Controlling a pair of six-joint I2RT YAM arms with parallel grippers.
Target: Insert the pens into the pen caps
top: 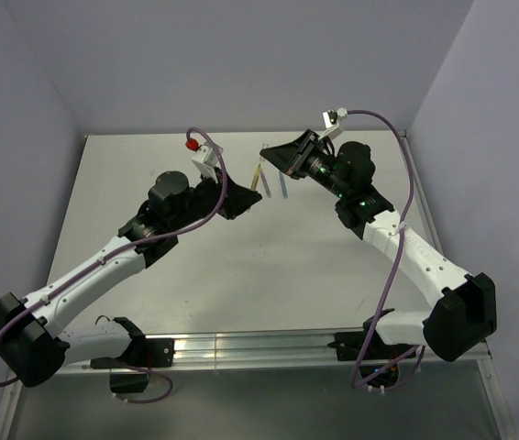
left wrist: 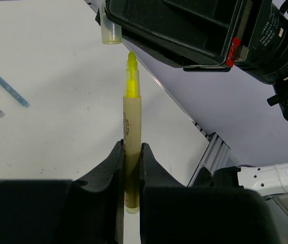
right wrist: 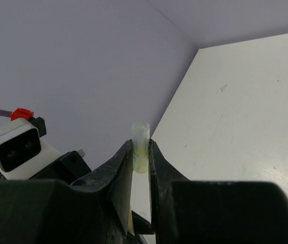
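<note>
Over the table (left wrist: pixel 57 127), left claw (left wrist: pixel 132 148) grips the yellow pen (left wrist: pixel 131 112) just under the cap (right wrist: pixel 141 133) right claw (right wrist: pixel 139 152) pinches; that pen doesn't seem capped yet.

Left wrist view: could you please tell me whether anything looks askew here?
Slightly: the yellow pen, clamped in the left gripper, has its tip off to one side of the pen cap the right gripper holds, not lined up.
</note>
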